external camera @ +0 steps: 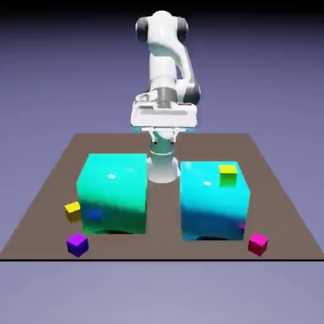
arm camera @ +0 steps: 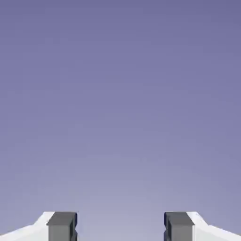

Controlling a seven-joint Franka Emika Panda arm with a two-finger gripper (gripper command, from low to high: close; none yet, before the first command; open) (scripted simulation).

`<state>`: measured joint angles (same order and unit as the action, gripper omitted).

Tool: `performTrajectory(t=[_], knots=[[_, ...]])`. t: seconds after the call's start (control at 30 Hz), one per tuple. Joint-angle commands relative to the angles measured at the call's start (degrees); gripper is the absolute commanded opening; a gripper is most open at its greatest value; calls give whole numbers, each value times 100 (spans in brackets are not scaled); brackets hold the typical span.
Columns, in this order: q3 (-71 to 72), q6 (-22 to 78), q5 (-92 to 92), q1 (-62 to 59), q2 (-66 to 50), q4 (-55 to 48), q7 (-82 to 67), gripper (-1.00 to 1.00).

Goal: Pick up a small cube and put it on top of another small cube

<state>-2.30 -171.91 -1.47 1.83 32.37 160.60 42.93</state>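
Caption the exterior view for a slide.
Panda arm with gripper raised behind two big teal blocks, small yellow cube, purple cube and magenta cube untouched on the table.

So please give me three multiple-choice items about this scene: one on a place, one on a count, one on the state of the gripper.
1. Where does the all-yellow cube lie?
A. on top of a teal block
B. on the table, by the teal block at the exterior view's left
C. between the fingers

2. How many big teal blocks stand on the table?
A. one
B. two
C. three

3. How is the gripper?
A. open, holding nothing
B. shut on the purple cube
C. shut on the pink cube

Answers: 1 B, it sits on the table beside that block's lower corner; 2 B, one on each side; 3 A, the hand view shows only backdrop between the fingers, which stand wide apart.
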Motion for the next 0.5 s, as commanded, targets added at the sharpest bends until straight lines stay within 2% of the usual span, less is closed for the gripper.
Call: performTrajectory(t=[0.0,0.47], knots=[[-144,250,-8,-11,-173,-165,12,0],[-2158,3738,-125,-157,-2589,-2474,178,0]])
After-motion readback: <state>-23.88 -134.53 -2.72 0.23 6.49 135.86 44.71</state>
